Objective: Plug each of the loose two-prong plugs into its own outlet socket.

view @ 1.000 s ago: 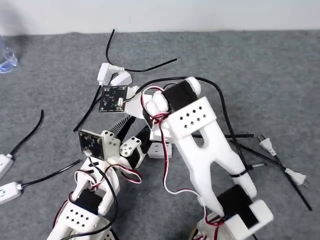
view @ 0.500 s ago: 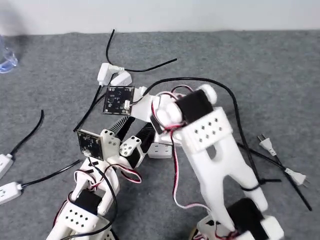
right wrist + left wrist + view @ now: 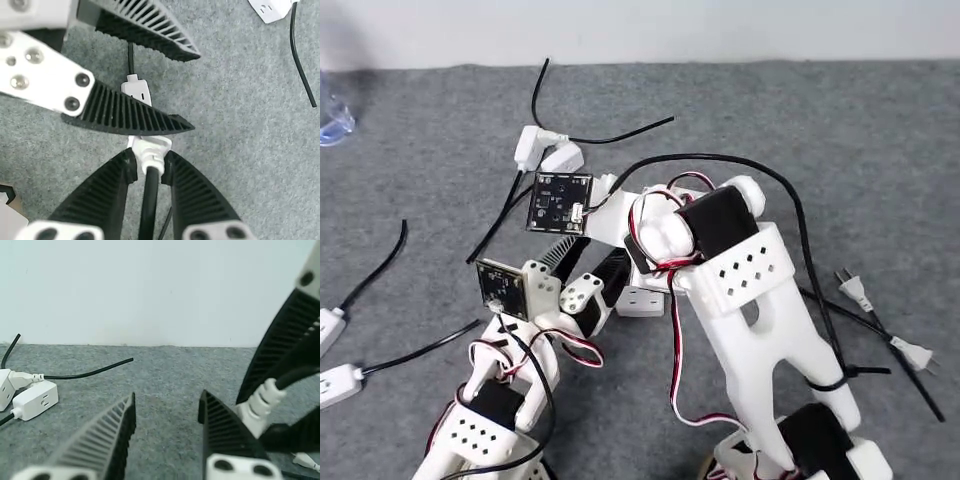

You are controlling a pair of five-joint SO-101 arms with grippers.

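Observation:
My right gripper (image 3: 150, 156) is shut on a white two-prong plug (image 3: 150, 146), its black cord running back between the fingers. That plug (image 3: 257, 407) also shows in the left wrist view, off to one side of my left gripper (image 3: 167, 397), which is open with only carpet between its fingers. A small white socket (image 3: 136, 91) on a black cord lies on the carpet below the left gripper's fingers (image 3: 132, 117), just ahead of the held plug. From above, both grippers meet mid-table under the arms. Two loose plugs (image 3: 855, 290) (image 3: 915, 352) lie at the right.
Two white outlet sockets (image 3: 548, 150) sit at the back, one with a plug in it. Two more sockets (image 3: 332, 352) lie at the left edge. Black cords cross the grey carpet at the right. A wall bounds the far side.
The right arm's upper links swung to the right and toward the front in the high view, and its wrist shifted slightly right. The left arm stayed put.

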